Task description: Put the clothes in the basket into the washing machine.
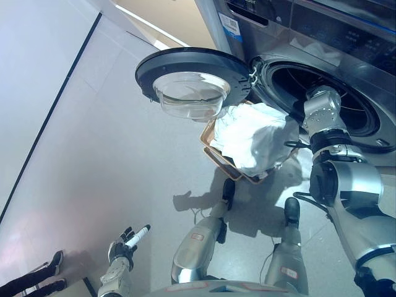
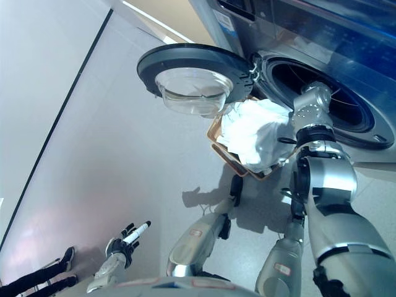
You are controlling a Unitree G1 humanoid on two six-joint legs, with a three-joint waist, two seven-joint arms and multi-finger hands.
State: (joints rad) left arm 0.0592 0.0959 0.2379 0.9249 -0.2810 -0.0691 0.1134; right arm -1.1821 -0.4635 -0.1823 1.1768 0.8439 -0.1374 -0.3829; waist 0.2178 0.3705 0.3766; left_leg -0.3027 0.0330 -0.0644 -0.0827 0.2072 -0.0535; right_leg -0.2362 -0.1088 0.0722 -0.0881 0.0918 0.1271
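Note:
A brown woven basket (image 1: 216, 154) stands on the floor below the washing machine's round opening (image 1: 337, 93). White clothes (image 1: 253, 136) are piled in the basket and spill over its rim. My right arm reaches up from the lower right past the right edge of the pile to the washer's opening. My right hand (image 1: 296, 144) reaches into the drum. My left hand (image 1: 127, 242) hangs low at the lower left, far from the basket, holding nothing, its fingers relaxed.
The washer's round glass door (image 1: 192, 79) is swung wide open to the left, above the basket's left side. The machine's grey front (image 1: 371, 43) fills the upper right. A person's legs and dark shoes (image 1: 34, 281) show at the bottom left corner.

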